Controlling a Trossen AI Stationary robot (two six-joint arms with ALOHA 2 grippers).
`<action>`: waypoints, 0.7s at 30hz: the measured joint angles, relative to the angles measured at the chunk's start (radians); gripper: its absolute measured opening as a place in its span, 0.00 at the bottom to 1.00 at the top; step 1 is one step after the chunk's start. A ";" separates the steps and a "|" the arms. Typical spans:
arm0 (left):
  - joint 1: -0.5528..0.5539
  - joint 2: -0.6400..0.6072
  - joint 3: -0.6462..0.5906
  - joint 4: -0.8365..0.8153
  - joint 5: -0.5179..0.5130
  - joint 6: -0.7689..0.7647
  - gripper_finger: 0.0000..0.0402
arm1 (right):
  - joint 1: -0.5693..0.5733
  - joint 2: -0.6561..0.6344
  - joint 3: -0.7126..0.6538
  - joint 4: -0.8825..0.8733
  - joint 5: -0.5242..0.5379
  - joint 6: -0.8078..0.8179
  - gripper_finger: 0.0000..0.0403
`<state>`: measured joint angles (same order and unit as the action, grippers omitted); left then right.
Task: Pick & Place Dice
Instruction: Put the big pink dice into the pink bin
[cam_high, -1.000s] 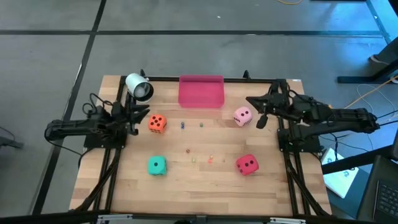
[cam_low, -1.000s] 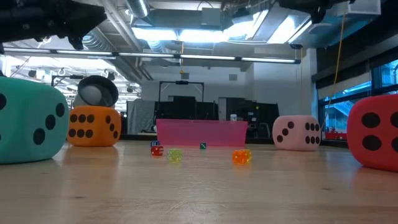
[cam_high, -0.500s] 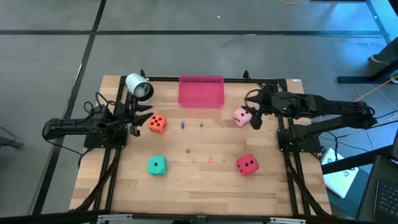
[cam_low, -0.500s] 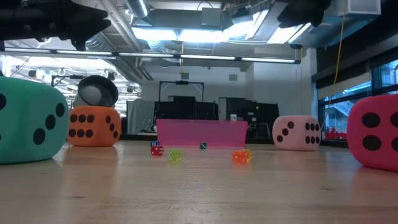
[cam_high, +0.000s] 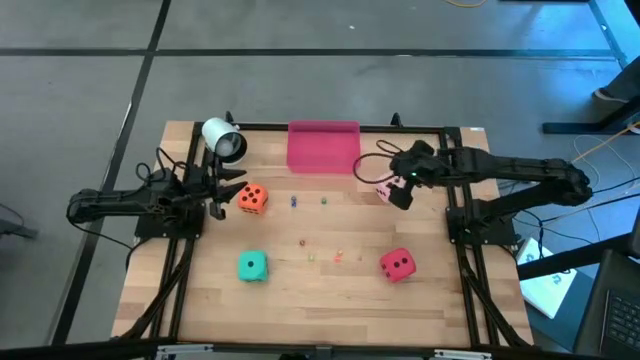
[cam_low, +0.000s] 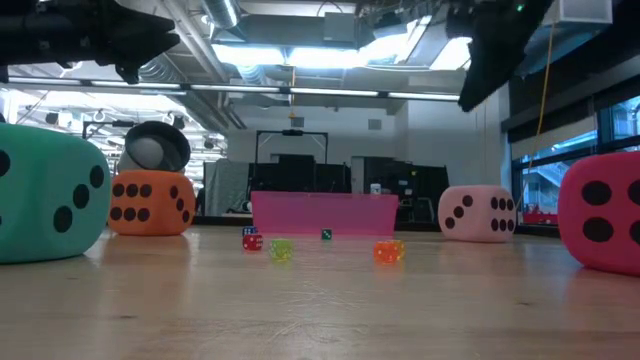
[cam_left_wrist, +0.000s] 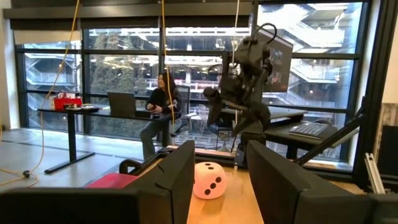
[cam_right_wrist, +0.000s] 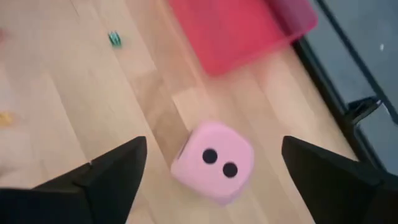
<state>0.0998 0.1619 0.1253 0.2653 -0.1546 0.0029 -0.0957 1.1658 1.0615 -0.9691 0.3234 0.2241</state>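
Beyond the table we see a large open room: grey floor with dark seams, exposed ducts and strip lights overhead, tall windows along the far wall. In the left wrist view a seated person (cam_left_wrist: 160, 102) works at a desk with a laptop.

The table (cam_high: 320, 310) is pale wooden planking in a dark frame. A flat pink tray (cam_high: 323, 146) lies at the far edge, centre. A white-and-black cylindrical object (cam_high: 223, 139) sits at the far left corner.

We note four large dice. The orange die (cam_high: 252, 197) stands left of centre, just beside the left gripper. The pink die (cam_high: 384, 187) lies far right, near the tray's right corner, mostly hidden under the right gripper in the high view. The teal die (cam_high: 252, 265) sits near left, the red die (cam_high: 398, 263) near right, well apart. Tiny coloured dice (cam_high: 322, 255) are scattered between them.

The left gripper (cam_high: 222, 190) hangs at the table's left side, fingers spread, empty. The right gripper (cam_right_wrist: 211, 162) hovers directly above the pink die, fingers wide apart and straddling it from overhead, not touching.
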 joint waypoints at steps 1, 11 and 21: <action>0.000 0.000 0.000 0.000 0.000 0.000 0.36 | -0.009 0.015 0.000 -0.006 -0.010 0.000 0.94; 0.000 0.000 0.000 0.000 0.000 -0.015 0.36 | -0.106 0.120 0.000 0.005 -0.113 0.206 0.93; 0.000 0.000 0.000 -0.001 0.002 -0.026 0.36 | -0.185 0.185 0.000 0.037 -0.313 0.403 0.93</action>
<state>0.0998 0.1619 0.1257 0.2646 -0.1524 -0.0234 -0.2812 1.3505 1.0615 -0.9325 0.0108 0.6276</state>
